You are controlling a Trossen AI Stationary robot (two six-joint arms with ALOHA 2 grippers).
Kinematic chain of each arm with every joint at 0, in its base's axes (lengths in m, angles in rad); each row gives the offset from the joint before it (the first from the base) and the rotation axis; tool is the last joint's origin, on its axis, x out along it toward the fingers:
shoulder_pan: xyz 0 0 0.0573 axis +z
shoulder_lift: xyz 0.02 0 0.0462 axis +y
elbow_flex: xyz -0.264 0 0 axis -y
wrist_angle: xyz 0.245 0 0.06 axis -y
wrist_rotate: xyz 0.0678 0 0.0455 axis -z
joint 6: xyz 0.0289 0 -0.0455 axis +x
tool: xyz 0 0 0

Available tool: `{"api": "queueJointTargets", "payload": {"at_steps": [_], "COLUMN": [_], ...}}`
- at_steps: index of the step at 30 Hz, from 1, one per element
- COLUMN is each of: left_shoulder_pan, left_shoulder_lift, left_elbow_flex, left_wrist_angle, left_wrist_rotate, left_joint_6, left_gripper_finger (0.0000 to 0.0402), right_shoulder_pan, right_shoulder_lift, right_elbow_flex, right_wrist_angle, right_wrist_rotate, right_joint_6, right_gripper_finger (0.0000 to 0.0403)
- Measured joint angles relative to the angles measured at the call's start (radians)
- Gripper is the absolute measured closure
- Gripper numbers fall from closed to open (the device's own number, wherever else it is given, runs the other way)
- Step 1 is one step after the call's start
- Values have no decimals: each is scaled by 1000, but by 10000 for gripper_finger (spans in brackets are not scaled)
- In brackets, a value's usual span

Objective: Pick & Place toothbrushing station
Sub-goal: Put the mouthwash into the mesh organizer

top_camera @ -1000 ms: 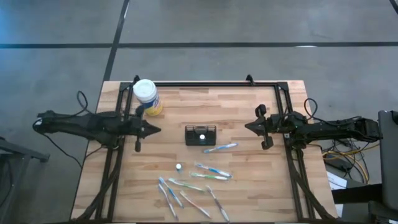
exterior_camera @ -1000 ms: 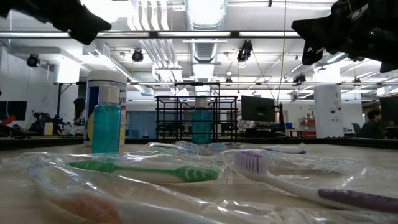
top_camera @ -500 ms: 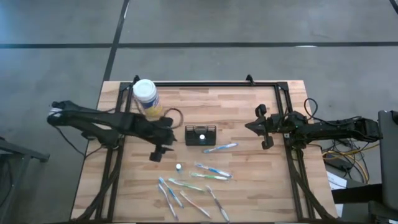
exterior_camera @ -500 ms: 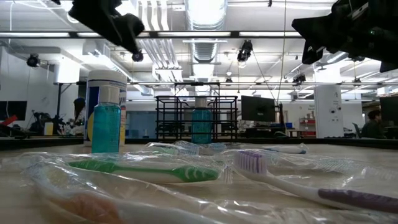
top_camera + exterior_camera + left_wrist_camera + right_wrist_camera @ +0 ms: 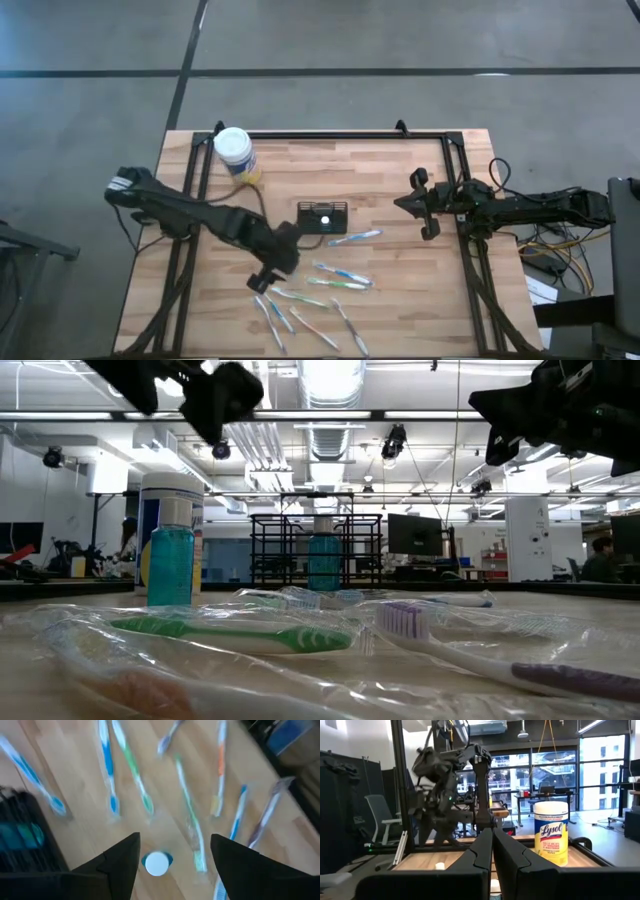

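Observation:
The toothbrushing station, a small black wire-mesh caddy (image 5: 322, 217), stands at the table's middle with a teal bottle (image 5: 323, 563) inside. Several wrapped toothbrushes (image 5: 310, 300) lie on the wood nearer the front edge, and one (image 5: 355, 238) lies just beside the caddy. My left gripper (image 5: 272, 272) hangs open above the table, tipped down. In the left wrist view its fingers (image 5: 122, 862) stand to either side of a small white-capped bottle (image 5: 157, 863) below them, touching nothing. My right gripper (image 5: 425, 205) waits shut at the right side, raised.
A white-lidded yellow jar (image 5: 235, 155) stands at the far left corner. A black frame (image 5: 330, 134) runs round the table's far edge and sides. Bare wood lies to the right of the caddy.
My left gripper has swung from the table's left side toward the middle and the near edge. It has tipped from level to pointing down over the small bottle. Its fingers, together a second ago, now stand apart.

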Motion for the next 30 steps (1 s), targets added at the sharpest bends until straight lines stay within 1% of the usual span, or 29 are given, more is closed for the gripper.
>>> {"api": "queueJointTargets", "payload": {"at_steps": [6, 9, 15, 19, 21, 30], "left_shoulder_pan": [-7, -7, -7, -6, -5, -1], "left_shoulder_lift": [112, 139, 164, 171, 175, 188], "left_elbow_flex": [67, 83, 83, 83, 83, 83], "left_wrist_angle": [-134, -142, -147, -146, -147, -155], "left_wrist_rotate": [-8, -9, -19, -76, -88, -97], "left_joint_6": [-4, -4, 8, 22, 25, 24], "left_gripper_finger": [148, 149, 149, 149, 149, 149], "right_shoulder_pan": [0, 0, 0, 0, 0, 0], "right_shoulder_lift": [0, 1, 2, 2, 2, 2], "right_elbow_flex": [0, 0, 0, 0, 0, 0], "right_wrist_angle": [-21, -42, -73, -77, -77, -79], "right_wrist_rotate": [0, 0, 0, 0, 0, 0], "right_joint_6": [-2, -4, -12, -15, -16, -20], "right_gripper_finger": [390, 390, 390, 390, 390, 390]}}
